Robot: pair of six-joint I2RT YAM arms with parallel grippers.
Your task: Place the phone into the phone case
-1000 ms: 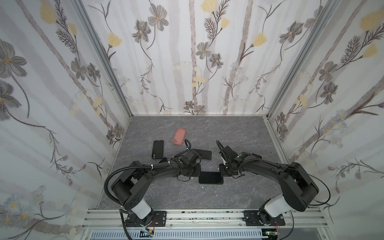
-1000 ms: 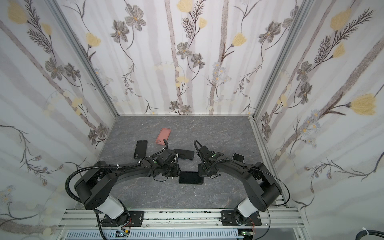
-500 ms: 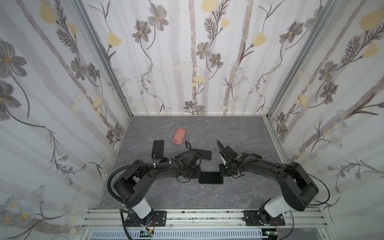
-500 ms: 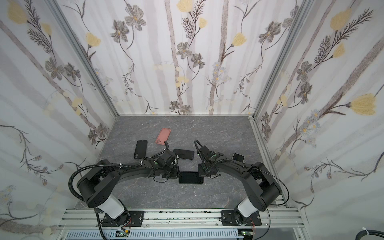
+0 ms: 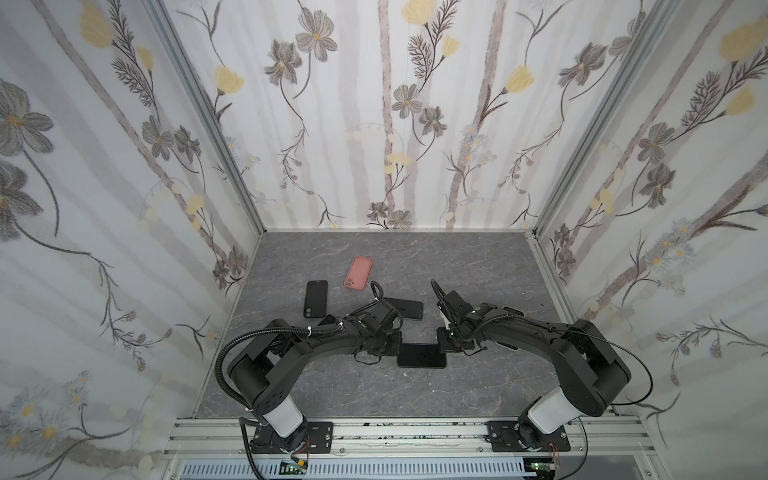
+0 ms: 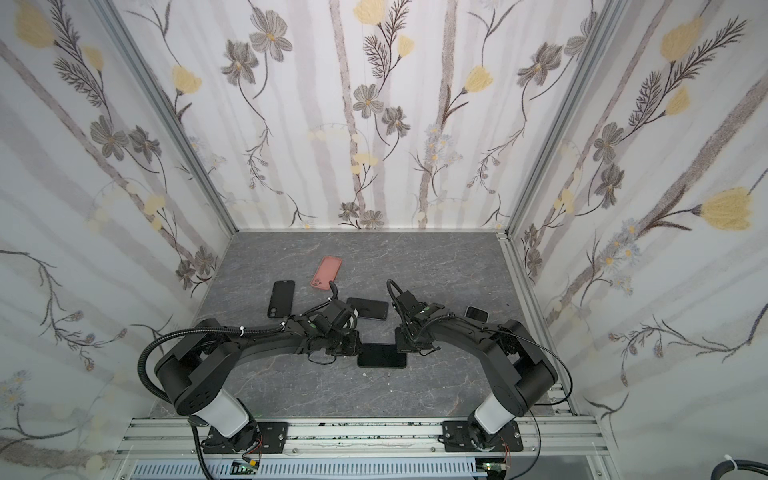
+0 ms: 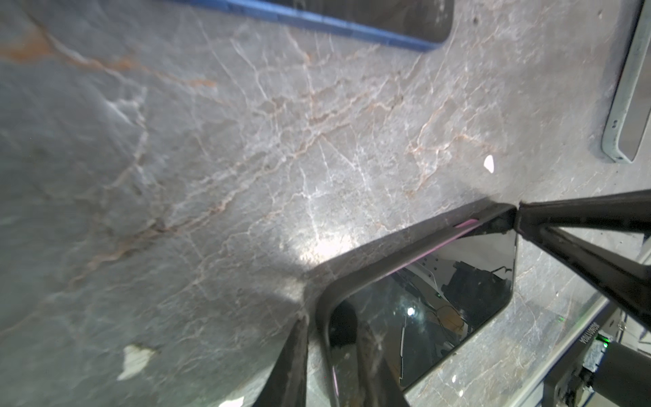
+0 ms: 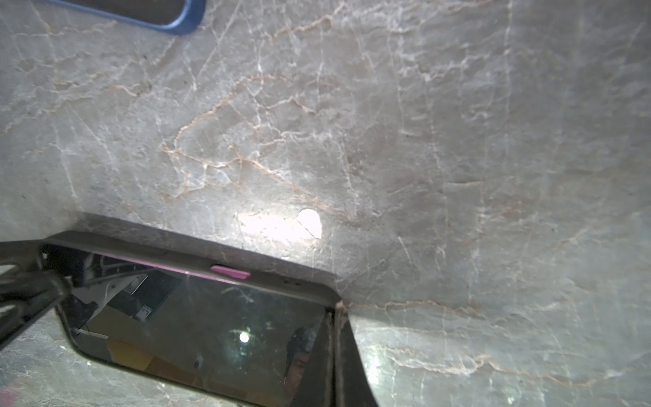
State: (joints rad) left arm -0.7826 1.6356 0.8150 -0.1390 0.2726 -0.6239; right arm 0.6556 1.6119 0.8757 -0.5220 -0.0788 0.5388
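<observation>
Hardly anything has moved in the last second: the left arm's elbow has crept slightly, and the phone (image 5: 422, 356) sits exactly where it was, flat on the grey marble table (image 5: 465, 266), near the front edge, between the two grippers. Both top views show it lying crosswise, screen up. It rests inside the phone case (image 7: 422, 243), and a thin pink line shows between glass and rim along one long side.

Now the left gripper (image 5: 392, 343) is at the phone's left end, pointing down. Its wrist view has one finger (image 7: 294, 363) on the table just outside the case's end wall and the other over the glass, a little apart, straddling the rim. Whether they actually squeeze that rim, I cannot tell.

Over at the opposite end, the right gripper (image 5: 442, 338) has its fingers pressed together, pinching the thin rim at the case's back corner.

Further back lie a salmon case (image 5: 358, 272), a black rectangle (image 5: 316, 298) that could be phone or case, and a dark phone with a blue edge (image 5: 405, 308).
</observation>
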